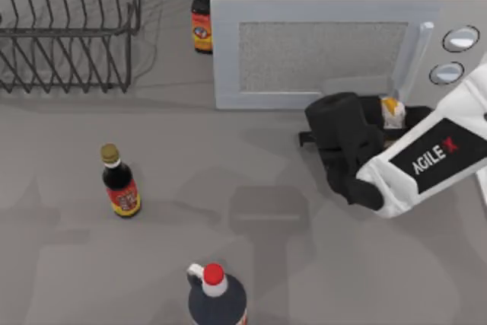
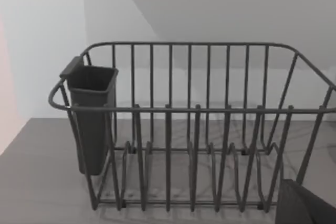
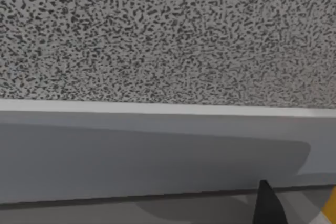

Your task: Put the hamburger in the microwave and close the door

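Right gripper [image 1: 396, 118]: closed on the burger [image 1: 393, 111], just before the door [image 1: 319, 55].
Door: closed.

Rendered kitchen-style tabletop — flat grey table [image 1: 228, 188] with plain pale walls behind. Kitchen cues: white-grey microwave [image 1: 335, 43] at upper right of the frame, wire dish rack [image 1: 68, 28] at upper left, three dark sauce bottles [image 1: 120, 182] standing about — no other furnishings.
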Tool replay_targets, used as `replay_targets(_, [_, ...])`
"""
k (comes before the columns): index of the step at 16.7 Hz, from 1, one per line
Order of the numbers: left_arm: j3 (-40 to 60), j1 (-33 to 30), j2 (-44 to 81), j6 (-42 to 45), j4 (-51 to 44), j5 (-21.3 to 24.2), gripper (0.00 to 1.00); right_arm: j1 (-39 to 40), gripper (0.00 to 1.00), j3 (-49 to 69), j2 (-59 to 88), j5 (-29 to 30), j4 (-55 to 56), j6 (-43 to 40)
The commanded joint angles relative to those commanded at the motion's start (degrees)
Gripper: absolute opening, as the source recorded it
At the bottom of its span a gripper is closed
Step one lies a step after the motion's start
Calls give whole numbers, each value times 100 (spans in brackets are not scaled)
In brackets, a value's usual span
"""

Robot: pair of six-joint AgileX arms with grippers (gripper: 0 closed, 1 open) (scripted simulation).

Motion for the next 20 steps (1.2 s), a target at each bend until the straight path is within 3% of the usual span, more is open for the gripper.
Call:
replay_targets(6, [2,-61,50,18,72,-138,0,0,100,0,0,0,0,0])
replay_targets(20, [-282,-1858,618,0,922,-1851,0,0,100,0,0,0,0,0])
